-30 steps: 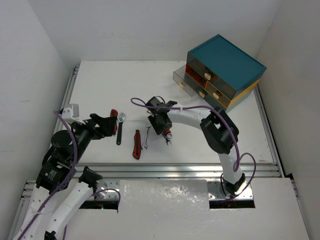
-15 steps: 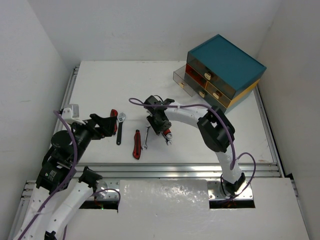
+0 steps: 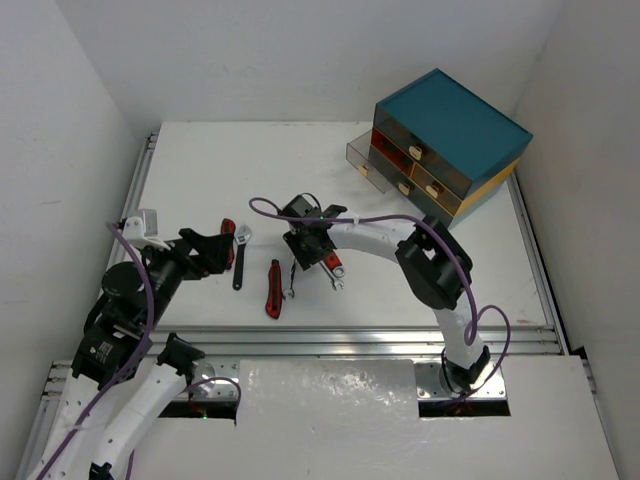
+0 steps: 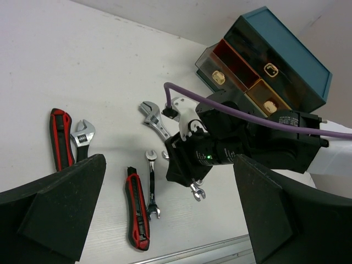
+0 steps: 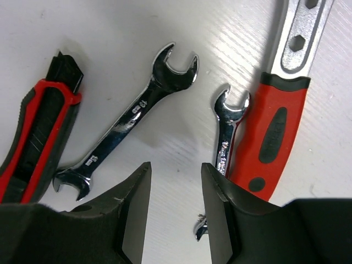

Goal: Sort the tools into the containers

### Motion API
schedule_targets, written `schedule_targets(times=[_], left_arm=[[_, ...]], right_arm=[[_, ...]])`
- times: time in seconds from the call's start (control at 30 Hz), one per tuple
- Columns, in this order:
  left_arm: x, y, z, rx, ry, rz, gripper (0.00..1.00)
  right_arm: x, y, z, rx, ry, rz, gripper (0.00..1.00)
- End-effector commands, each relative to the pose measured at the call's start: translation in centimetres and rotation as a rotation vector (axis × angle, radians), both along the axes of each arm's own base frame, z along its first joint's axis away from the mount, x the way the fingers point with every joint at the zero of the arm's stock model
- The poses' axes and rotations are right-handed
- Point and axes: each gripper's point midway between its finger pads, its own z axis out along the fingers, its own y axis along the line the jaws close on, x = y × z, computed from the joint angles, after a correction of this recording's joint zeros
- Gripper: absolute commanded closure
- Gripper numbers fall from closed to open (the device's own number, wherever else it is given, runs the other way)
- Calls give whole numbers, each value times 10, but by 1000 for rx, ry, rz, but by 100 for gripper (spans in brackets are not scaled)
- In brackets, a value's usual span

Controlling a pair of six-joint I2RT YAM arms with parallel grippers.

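My right gripper point(image 3: 303, 250) is open and empty, low over the table among the tools; in its wrist view point(image 5: 175, 209) bare table lies between its fingers. A slim silver spanner point(image 5: 135, 118) lies to its left. A second, smaller spanner point(image 5: 225, 143) lies against the right finger point(image 5: 220, 214), beside a red-handled adjustable wrench point(image 5: 275, 132). A red/black-handled tool point(image 5: 38, 137) lies further left. My left gripper point(image 3: 222, 250) is wide open and empty above a red/black utility knife and a dark-handled wrench point(image 4: 82, 135). The teal-topped chest point(image 3: 450, 125) stands at the back right with a smoky drawer point(image 3: 365, 158) pulled out.
The chest's red point(image 3: 385, 140) and orange point(image 3: 440, 190) drawers have cream knobs. White walls enclose the table on the left, back and right. An aluminium rail point(image 3: 350, 340) runs along the near edge. Purple cables loop over both arms.
My right gripper has shifted a little to the left, from over the red-handled wrench to over the spanners. The left arm and the tools have not moved.
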Motion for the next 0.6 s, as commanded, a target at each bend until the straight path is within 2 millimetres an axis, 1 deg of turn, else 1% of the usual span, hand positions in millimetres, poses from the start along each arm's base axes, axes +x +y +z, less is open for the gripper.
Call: schedule_targets(times=[0.0, 0.03, 0.2, 0.33, 0.47, 0.57], left_arm=[[2, 2, 12, -7, -54, 9, 0], [2, 3, 12, -7, -53, 11, 0], [2, 2, 12, -7, -54, 8, 0], [2, 2, 11, -5, -50, 6, 0], [1, 2, 12, -6, -56, 8, 0], [2, 2, 12, -6, -55, 9, 0]], right_arm=[[12, 14, 20, 42, -57, 4, 57], [13, 10, 13, 21, -50, -2, 57], [21, -5, 6, -13, -46, -47, 57], [30, -23, -2, -31, -10, -79, 56], [27, -33, -17, -43, 46, -76, 56], [27, -39, -21, -57, 53, -82, 56]])
